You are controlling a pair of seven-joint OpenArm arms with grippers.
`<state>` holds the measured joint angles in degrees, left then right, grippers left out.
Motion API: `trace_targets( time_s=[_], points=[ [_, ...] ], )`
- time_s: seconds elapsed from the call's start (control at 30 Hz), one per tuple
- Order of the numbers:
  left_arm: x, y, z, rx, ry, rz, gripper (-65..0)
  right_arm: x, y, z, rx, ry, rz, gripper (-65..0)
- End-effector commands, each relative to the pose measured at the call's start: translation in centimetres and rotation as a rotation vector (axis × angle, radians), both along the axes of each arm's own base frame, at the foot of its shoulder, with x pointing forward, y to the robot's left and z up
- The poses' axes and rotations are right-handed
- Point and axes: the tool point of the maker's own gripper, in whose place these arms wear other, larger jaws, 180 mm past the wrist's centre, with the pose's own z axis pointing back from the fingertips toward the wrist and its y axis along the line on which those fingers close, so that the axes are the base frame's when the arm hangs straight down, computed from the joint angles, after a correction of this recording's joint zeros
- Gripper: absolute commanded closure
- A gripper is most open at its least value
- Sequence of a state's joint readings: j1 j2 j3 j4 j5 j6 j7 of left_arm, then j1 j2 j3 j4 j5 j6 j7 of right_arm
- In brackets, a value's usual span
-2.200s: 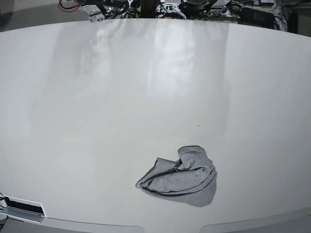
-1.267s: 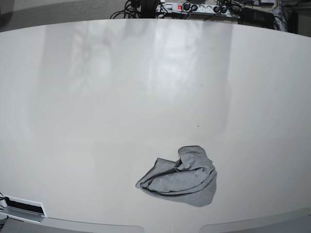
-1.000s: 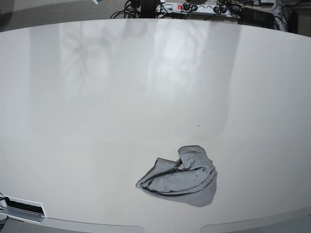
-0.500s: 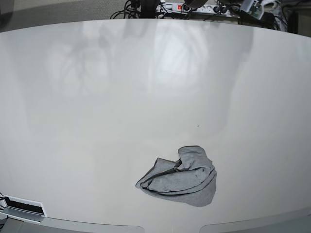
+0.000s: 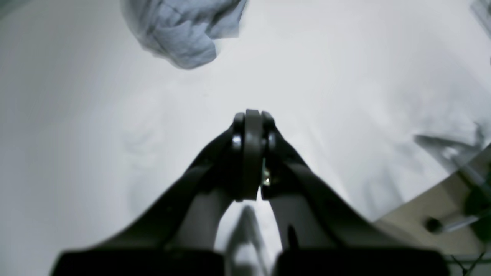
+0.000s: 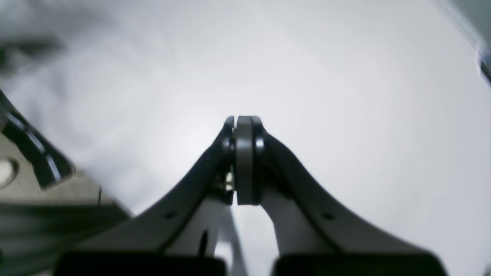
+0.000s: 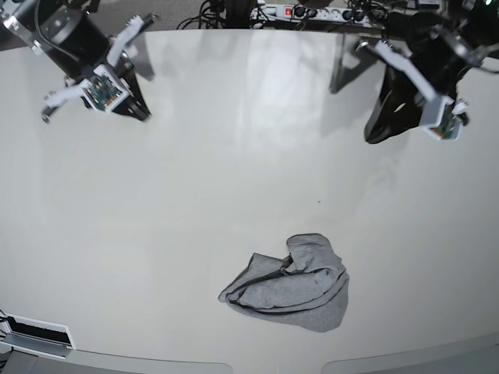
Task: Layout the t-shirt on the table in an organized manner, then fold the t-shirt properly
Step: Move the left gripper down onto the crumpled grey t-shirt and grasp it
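Note:
The grey t-shirt (image 7: 288,284) lies crumpled in a heap on the off-white table (image 7: 234,195), near the front edge and a little right of centre. No lettering shows on it. My left gripper (image 7: 373,135) hangs shut and empty over the far right of the table, well apart from the cloth. In the left wrist view the left gripper (image 5: 249,115) has its jaws pressed together, with the t-shirt (image 5: 184,27) at the top edge. My right gripper (image 7: 143,114) hovers over the far left. The right wrist view shows the right gripper (image 6: 243,119) shut, with only bare table (image 6: 345,96) below.
A power strip with cables (image 7: 312,12) lies behind the table's far edge. A white bracket (image 7: 35,333) sits at the front left corner. The table's edge and floor (image 5: 433,214) show lower right in the left wrist view; dark equipment (image 6: 38,161) shows at left in the right wrist view.
Both arms have swung in over the far corners of the table, where none showed before. The t-shirt has not moved.

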<state>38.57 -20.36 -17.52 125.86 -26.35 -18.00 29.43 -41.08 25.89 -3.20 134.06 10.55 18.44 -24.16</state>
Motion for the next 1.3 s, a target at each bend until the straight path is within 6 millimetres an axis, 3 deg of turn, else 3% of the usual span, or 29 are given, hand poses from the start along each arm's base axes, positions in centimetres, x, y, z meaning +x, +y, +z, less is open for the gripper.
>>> trace_targets(
  time_s=[0.0, 0.1, 0.27, 0.43, 0.63, 0.67, 0.77, 0.83, 0.97, 1.17, 1.23, 1.27],
  points=[
    [1.0, 0.0, 0.0, -0.021, -0.028, 0.000, 0.0, 1.1, 0.8, 1.9, 0.038, -0.084, 0.020, 0.0],
    [3.2, -0.1, -3.1, -0.004, 0.004, -0.012, 0.0, 3.0, 2.1, 3.7, 0.031, -0.194, 0.059, 0.0],
    [8.0, -1.0, -6.4, -0.010, 0.020, -0.036, 0.0, 5.4, 2.0, -0.6, 0.011, -0.128, 0.053, 0.0],
    [15.9, -1.9, -5.4, -0.023, -0.066, -0.048, 0.0, 7.0, 2.3, -3.4, 0.027, -0.072, 0.030, 0.0],
    [26.2, -0.2, -2.8, -0.076, -0.146, 0.095, 0.0, 6.9, 3.0, -3.7, 0.048, -0.063, 0.030, 0.0],
    [27.6, 0.1, -2.7, -0.092, -0.145, 0.117, -2.4, 6.8, 3.1, -3.7, 0.050, -0.060, 0.038, 0.0],
    [30.9, 0.0, -2.9, -0.149, -0.107, 0.143, -28.7, 6.7, 3.2, -3.8, 0.051, -0.056, 0.042, 0.0],
    [32.7, -0.3, -3.1, -0.181, -0.083, 0.151, -37.7, 6.7, 3.1, -3.8, 0.049, -0.056, 0.038, 0.0],
    [34.6, -0.6, -4.4, -0.180, -0.038, 0.180, -37.7, 6.8, 2.9, -4.0, 0.042, -0.050, 0.024, 0.0],
    [33.0, -1.0, -9.2, -0.134, 0.035, 0.206, -34.4, 6.6, 2.8, -4.3, 0.034, -0.037, 0.021, 0.0],
    [32.4, -0.6, -10.6, -0.117, 0.065, 0.234, -26.5, 6.4, 2.6, -4.6, 0.011, -0.031, 0.020, 0.0],
    [32.1, -0.5, -11.1, -0.110, 0.074, 0.248, -17.1, 6.2, 2.5, -4.8, -0.001, -0.031, 0.019, 0.0]
  ],
)
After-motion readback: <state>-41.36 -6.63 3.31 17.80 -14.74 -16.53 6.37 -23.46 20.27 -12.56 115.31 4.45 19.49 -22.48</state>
